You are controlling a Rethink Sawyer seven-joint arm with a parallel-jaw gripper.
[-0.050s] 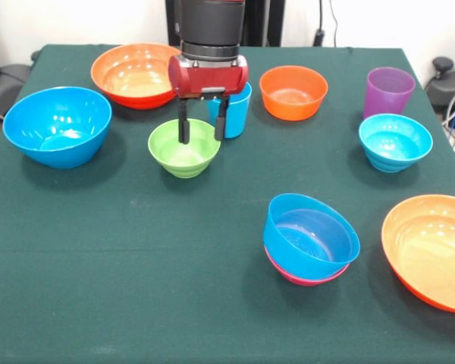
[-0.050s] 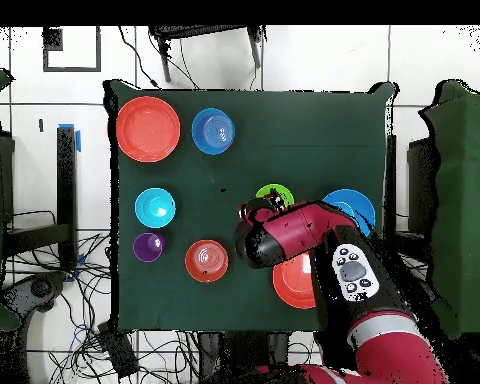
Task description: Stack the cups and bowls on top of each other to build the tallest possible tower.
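Observation:
My gripper (image 1: 202,130) hangs open over the far right part of the green bowl (image 1: 183,149). One finger (image 1: 183,125) reaches down inside the bowl, and the other (image 1: 221,121) stands at its rim in front of the light blue cup (image 1: 235,110). Nothing is held. The tower (image 1: 311,239) is a blue bowl nested in a pink bowl, near the front right. The purple cup (image 1: 389,91) stands upright at the far right. From above, my arm (image 2: 304,235) covers part of the green bowl (image 2: 275,191) and hides the light blue cup.
A big blue bowl (image 1: 57,125) sits at the left and a large orange bowl (image 1: 135,73) behind it. A small orange bowl (image 1: 293,92) and a cyan bowl (image 1: 395,142) lie at the right. Another large orange bowl (image 1: 432,250) is at the front right edge.

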